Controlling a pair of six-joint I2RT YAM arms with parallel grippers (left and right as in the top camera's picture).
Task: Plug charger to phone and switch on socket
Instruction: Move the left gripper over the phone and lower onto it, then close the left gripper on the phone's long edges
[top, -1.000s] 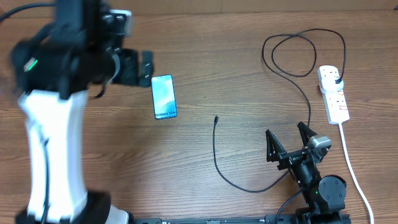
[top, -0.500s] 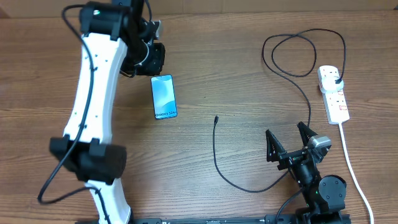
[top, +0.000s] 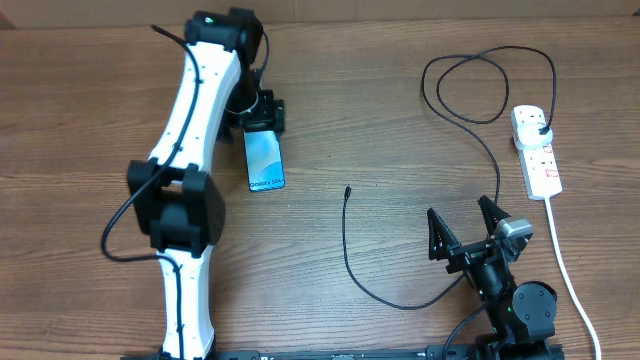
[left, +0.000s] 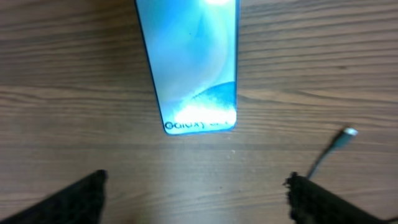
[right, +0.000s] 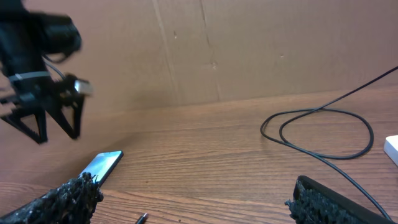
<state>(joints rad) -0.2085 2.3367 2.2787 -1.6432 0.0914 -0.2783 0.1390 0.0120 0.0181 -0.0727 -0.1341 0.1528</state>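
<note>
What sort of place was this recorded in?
Likely a lab bench set up for testing: wood-grain table, plain brown board backdrop, and a phone, charger and socket laid out.

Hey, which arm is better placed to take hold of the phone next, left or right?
Left. The left gripper hangs open at the far end of the phone, which lies just ahead of its fingers. The right gripper sits open across the table, on the near side of the charger.

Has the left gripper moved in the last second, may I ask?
Yes: the left gripper swung right, over the far end of the slim blue-screened smartphone.
</note>
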